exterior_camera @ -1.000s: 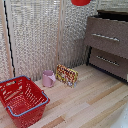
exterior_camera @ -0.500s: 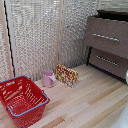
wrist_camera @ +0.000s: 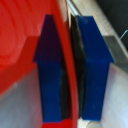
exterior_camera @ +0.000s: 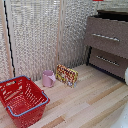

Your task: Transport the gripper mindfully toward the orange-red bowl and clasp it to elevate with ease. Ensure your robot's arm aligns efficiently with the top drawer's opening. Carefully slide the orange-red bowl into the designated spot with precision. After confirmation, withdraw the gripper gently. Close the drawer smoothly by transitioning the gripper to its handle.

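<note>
Item: orange-red bowl [wrist_camera: 20, 55], rim clamped between the blue fingers [wrist_camera: 50, 75] of the pincer [wrist_camera: 69, 75]. Top drawer [exterior_camera: 107, 34], exterior view's upper right; bowl likely above it.

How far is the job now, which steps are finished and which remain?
Done: the tool is shut on the rim of the small orange-red plastic bowl, which is lifted to the exterior view's top edge. The dark brown top drawer appears open. Left: placing the bowl inside, letting go, pushing the silver bar handle.
</note>
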